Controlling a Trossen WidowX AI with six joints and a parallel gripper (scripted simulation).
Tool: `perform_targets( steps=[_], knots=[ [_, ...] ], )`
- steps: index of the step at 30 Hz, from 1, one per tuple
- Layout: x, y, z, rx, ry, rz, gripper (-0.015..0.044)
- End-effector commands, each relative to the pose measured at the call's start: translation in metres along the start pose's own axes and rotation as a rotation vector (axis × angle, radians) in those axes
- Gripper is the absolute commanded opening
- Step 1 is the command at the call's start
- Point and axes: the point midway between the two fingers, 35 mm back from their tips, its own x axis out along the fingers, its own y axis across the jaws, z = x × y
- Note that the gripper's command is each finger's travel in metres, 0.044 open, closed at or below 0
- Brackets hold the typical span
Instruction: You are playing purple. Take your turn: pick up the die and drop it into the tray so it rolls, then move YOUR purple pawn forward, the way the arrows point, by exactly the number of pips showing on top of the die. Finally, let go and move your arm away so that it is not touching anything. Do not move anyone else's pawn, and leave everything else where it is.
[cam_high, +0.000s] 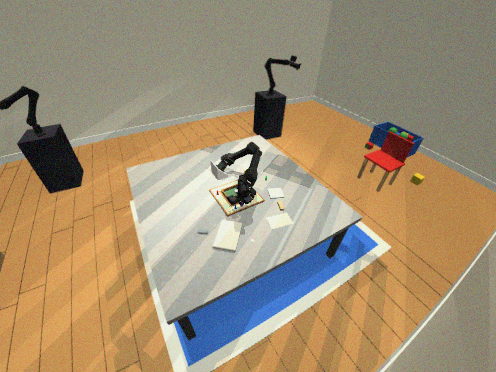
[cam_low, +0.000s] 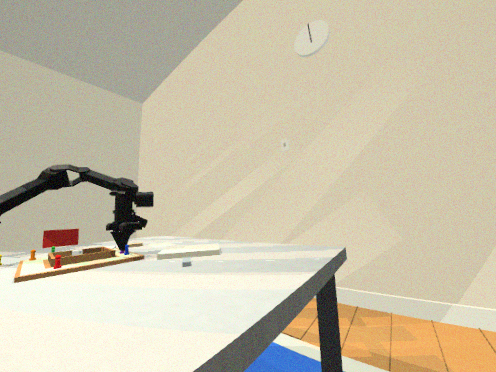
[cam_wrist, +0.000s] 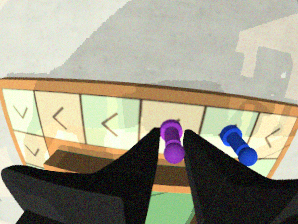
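1 hand (cam_high: 242, 201) (cam_low: 122, 249) (cam_wrist: 170, 133), narrow, tips either side of purple pawn (cam_high: 242, 204) (cam_low: 121, 252) (cam_wrist: 173, 142) on bd (cam_high: 254, 202) (cam_low: 80, 270) (cam_wrist: 115, 90); can't tell if gripped.

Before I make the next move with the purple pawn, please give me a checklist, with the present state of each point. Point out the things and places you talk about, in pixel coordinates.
1. Purple pawn (cam_high: 242, 204) (cam_low: 121, 251) (cam_wrist: 173, 142) is between the fingertips of the claw (cam_high: 243, 202) (cam_low: 121, 249) (cam_wrist: 170, 133): ok.
2. Claw holds the pawn firmly: cannot tell; the fingertips are very near its sides, but contact is unclear.
3. Blue pawn (cam_high: 235, 207) (cam_low: 126, 249) (cam_wrist: 240, 145) is outside the fingers: ok, it stands on the neighbouring square.
4. Next square (cam_wrist: 127, 112) in the arrow direction has no pawn: ok.
5. Number on top of the die is readable: cannot tell, no view shows its pips now.
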Motion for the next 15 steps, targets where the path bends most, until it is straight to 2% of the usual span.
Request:
perform_targets(
  steps=[1,8,15],
  knots=[
    [0.001,0.000,-0.001,0.007,-0.001,0.005,0.0042],
    [0.000,0.000,-0.001,0.007,-0.002,0.005,0.0000],
    [-0.037,-0.005,0.005,0.025,-0.021,0.000,0.0000]
  ],
)
